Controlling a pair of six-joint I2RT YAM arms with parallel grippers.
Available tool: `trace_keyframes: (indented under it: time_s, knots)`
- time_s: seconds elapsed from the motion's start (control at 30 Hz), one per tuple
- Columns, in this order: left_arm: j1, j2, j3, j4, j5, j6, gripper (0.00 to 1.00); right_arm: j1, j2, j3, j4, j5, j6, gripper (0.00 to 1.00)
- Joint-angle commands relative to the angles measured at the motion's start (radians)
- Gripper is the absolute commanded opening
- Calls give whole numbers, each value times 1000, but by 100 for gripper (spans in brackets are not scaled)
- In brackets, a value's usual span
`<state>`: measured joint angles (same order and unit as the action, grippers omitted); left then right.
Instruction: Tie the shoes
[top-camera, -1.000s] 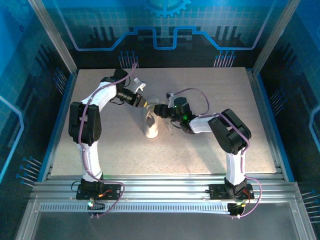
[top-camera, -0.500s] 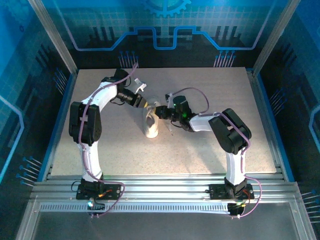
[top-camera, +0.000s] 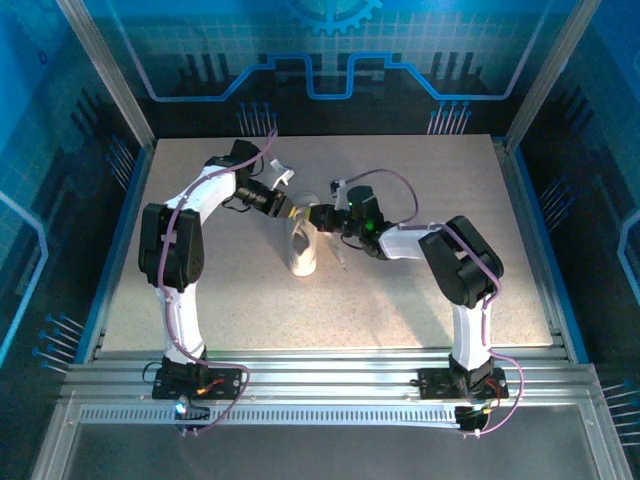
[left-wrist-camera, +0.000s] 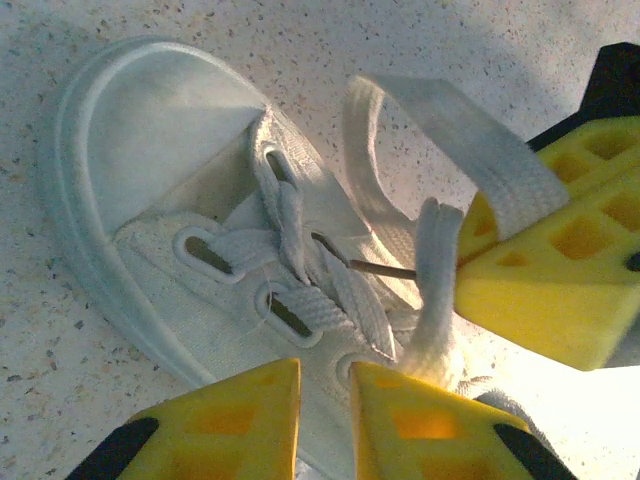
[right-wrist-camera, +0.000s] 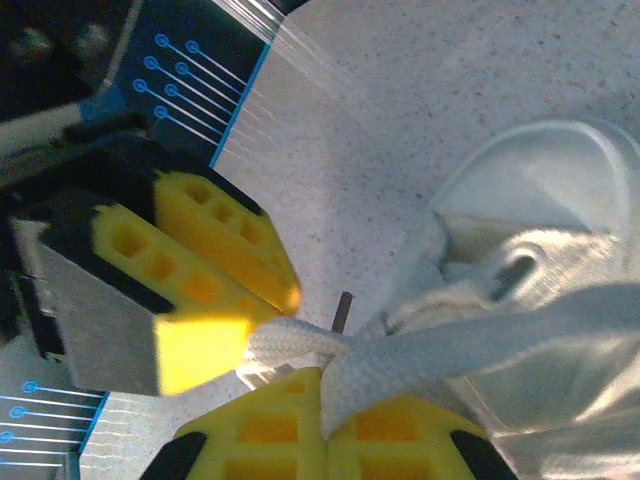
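The white sneaker (top-camera: 302, 252) lies mid-table, also seen close up in the left wrist view (left-wrist-camera: 200, 270) and the right wrist view (right-wrist-camera: 540, 180). Both grippers meet over its laced end. My right gripper (top-camera: 316, 217) (right-wrist-camera: 340, 400) is shut on a flat white lace (right-wrist-camera: 480, 345) that rises from between its fingers. A slack loop of lace (left-wrist-camera: 435, 290) runs from there to the shoe. The left jaws stand a narrow gap apart. The right gripper's yellow fingers (left-wrist-camera: 560, 280) also show beside the shoe.
Speckled tabletop (top-camera: 420, 290) surrounds the shoe, with free room in front and to the right. A dark lace tip (right-wrist-camera: 342, 310) pokes out near the crossing. Blue enclosure walls (top-camera: 560, 200) border the table.
My right gripper closed onto the lace and edged left and back toward the left gripper. The left gripper and the shoe stayed put.
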<state>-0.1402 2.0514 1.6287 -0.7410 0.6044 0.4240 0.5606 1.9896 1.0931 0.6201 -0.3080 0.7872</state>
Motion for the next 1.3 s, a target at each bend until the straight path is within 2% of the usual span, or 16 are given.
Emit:
trace_keyframes:
  time_s: [0.0, 0.17, 0.33, 0.5, 0.6, 0.67, 0.93, 1.27]
  knots:
    - [8, -30, -17, 24, -7, -19, 22, -9, 28, 53, -22, -37, -29, 0]
    - [20, -31, -27, 40, -29, -27, 24, -1, 41, 114, -147, -55, -88, 0]
    - [42, -74, -92, 108, -38, -11, 26, -1, 61, 124, -178, -69, -101, 0]
    - [66, -155, -209, 203, 0, 121, 34, -4, 96, 148, -168, -121, -102, 0]
    - [71, -200, -270, 199, 34, 326, 37, -8, 114, 160, -144, -155, -95, 0]
    - [71, -215, -300, 229, 15, 390, 39, -9, 122, 168, -138, -171, -95, 0]
    - [71, -193, -309, 296, -38, 532, 41, -11, 133, 204, -178, -209, -123, 0]
    - [49, -131, -270, 301, -73, 595, 43, -19, 158, 253, -220, -248, -140, 0]
